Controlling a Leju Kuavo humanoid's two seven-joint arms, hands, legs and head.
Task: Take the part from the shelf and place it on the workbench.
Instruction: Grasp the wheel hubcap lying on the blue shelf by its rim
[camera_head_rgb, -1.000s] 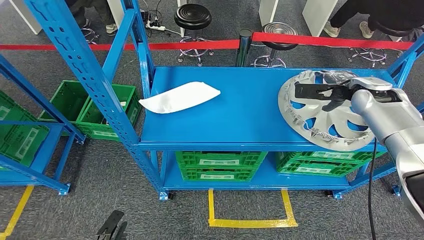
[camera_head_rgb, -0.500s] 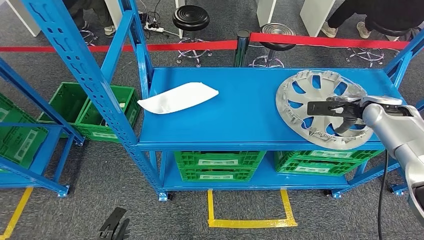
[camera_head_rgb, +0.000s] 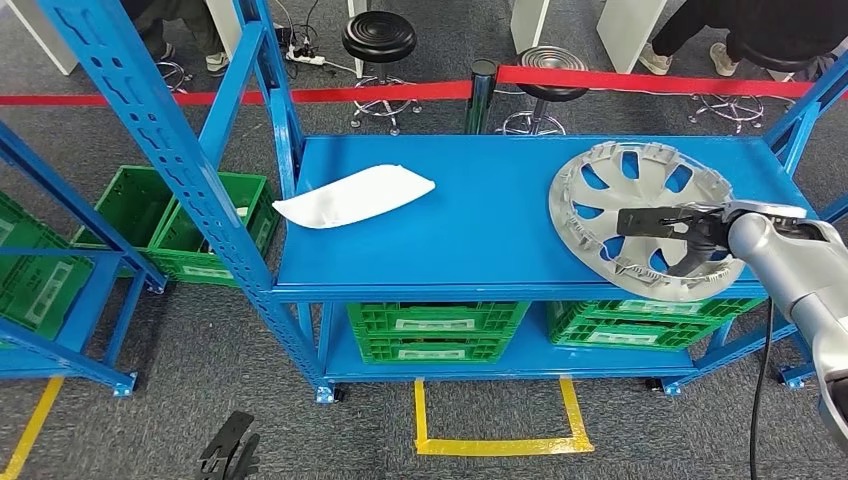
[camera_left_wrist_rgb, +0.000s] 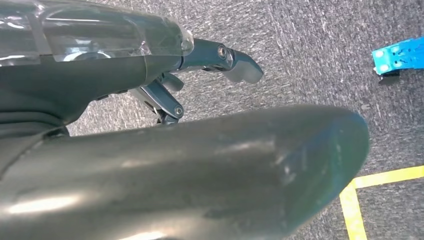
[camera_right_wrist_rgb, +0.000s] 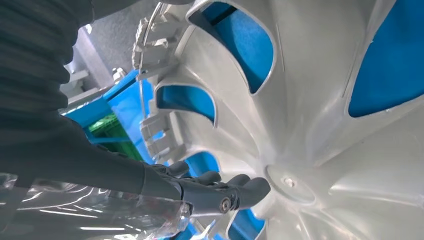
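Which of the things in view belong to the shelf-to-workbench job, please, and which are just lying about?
Job: wheel cover, right hand over it, blue shelf.
Lying about: white curved part, green crates, stools, red barrier tape.

One hubcap (camera_head_rgb: 640, 218), one white part (camera_head_rgb: 355, 196), a few stools (camera_head_rgb: 380, 36), several green crates (camera_head_rgb: 435, 331).

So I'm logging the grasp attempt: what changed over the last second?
The right hand drew back from the far side of the wheel cover toward its hub, fingers over the spokes; a grip isn't clear. The wheel cover and white part stayed put on the shelf.
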